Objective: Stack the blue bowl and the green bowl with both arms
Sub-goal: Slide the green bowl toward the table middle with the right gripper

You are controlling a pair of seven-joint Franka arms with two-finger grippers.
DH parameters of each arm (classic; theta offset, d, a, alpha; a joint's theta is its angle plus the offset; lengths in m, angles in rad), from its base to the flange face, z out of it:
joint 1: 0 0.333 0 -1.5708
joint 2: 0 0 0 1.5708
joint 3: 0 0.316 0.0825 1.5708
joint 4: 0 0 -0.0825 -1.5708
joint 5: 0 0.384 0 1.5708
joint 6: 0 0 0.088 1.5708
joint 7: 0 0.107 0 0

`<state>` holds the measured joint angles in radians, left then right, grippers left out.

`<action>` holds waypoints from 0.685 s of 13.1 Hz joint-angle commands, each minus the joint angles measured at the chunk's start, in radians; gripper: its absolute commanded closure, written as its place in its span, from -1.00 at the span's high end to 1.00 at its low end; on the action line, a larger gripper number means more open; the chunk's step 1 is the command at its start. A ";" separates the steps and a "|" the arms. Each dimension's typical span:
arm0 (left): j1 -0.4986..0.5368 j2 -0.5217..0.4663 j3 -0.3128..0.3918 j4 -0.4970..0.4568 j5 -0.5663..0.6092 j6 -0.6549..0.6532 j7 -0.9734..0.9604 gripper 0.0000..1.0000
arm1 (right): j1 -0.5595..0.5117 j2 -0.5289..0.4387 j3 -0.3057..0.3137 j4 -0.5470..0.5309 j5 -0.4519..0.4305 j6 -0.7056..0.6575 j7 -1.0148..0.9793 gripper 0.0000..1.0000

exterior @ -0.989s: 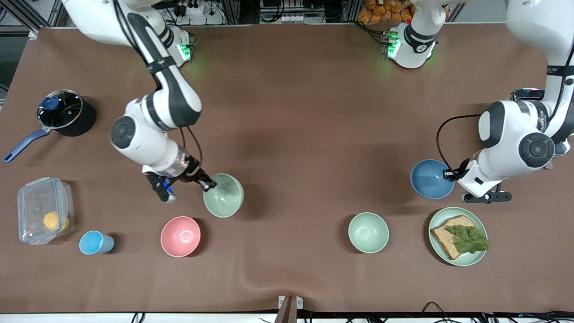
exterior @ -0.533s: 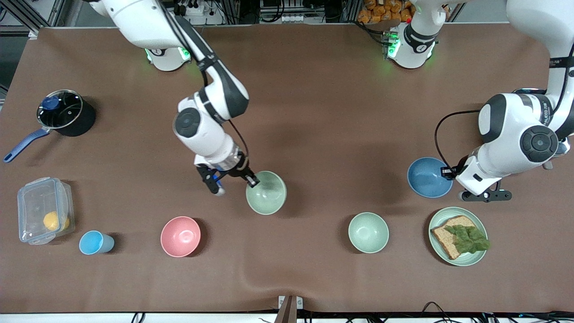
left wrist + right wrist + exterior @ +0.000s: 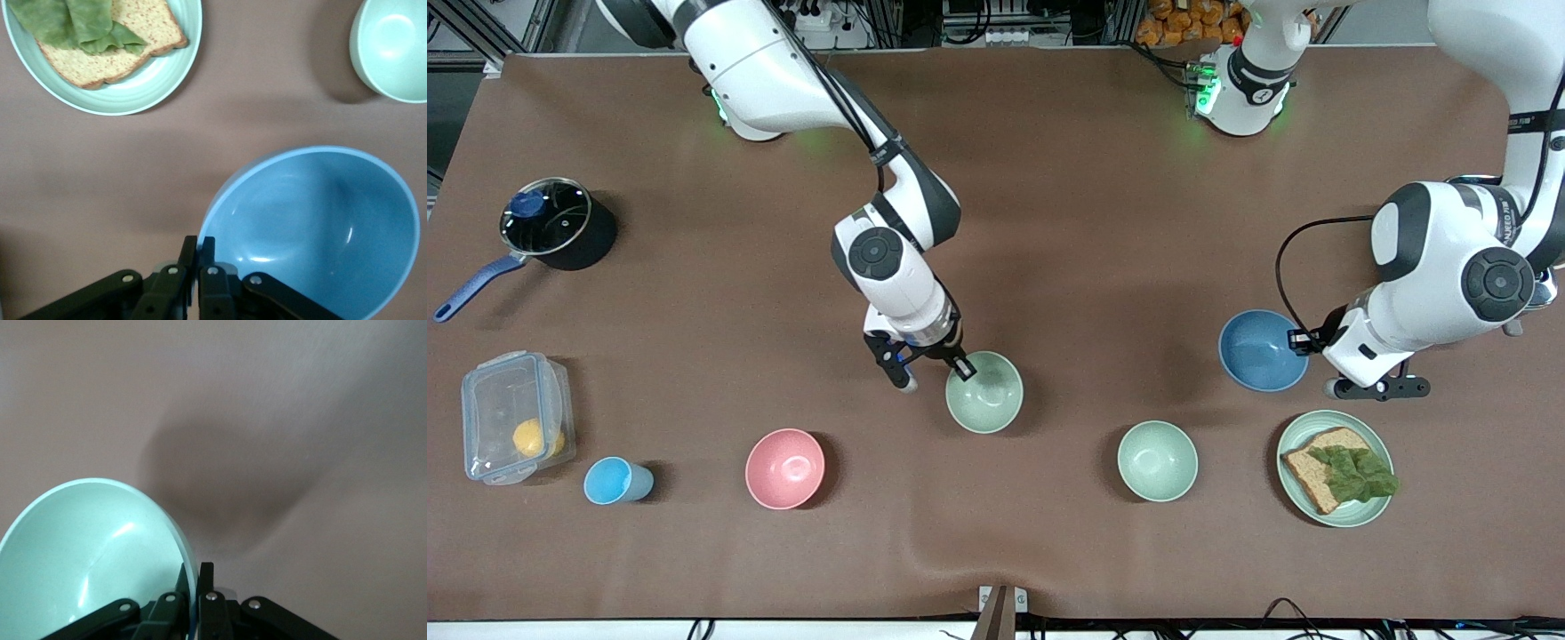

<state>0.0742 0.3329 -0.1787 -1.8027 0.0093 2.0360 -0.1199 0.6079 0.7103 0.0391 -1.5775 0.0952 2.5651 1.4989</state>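
Right hand point(image 3: 960, 364) pinching green bowl point(image 3: 985, 404) rim, airborne

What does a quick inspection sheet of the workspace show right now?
Surface: brown table cover, wrinkled at the camera-side edge.
Job's things: green bowl held by its rim in the air; blue bowl likewise; not stacked.
Clutter: pale green bowl, pink bowl, plate with bread and lettuce, light-blue cup, lidded container, saucepan.
Grippers: right tool shut on green bowl's rim; left tool shut on blue bowl's rim.
Cables: black cable looping at left wrist.
Surroundings: metal frame and cables beyond the table's far edge.
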 commanded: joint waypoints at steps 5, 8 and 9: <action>-0.001 -0.009 -0.013 0.019 -0.055 -0.022 -0.012 -1.00 | 0.142 0.112 -0.120 0.082 -0.029 0.033 0.081 -1.00; -0.002 0.001 -0.031 0.040 -0.057 -0.022 -0.015 -1.00 | 0.145 0.124 -0.125 0.100 -0.029 0.032 0.081 -0.62; -0.005 0.005 -0.033 0.043 -0.057 -0.022 -0.015 -1.00 | 0.145 0.123 -0.125 0.103 -0.028 0.032 0.087 0.45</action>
<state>0.0725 0.3330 -0.2063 -1.7843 -0.0262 2.0358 -0.1219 0.7401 0.8148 -0.0709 -1.5132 0.0938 2.5953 1.5450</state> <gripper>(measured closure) 0.952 0.863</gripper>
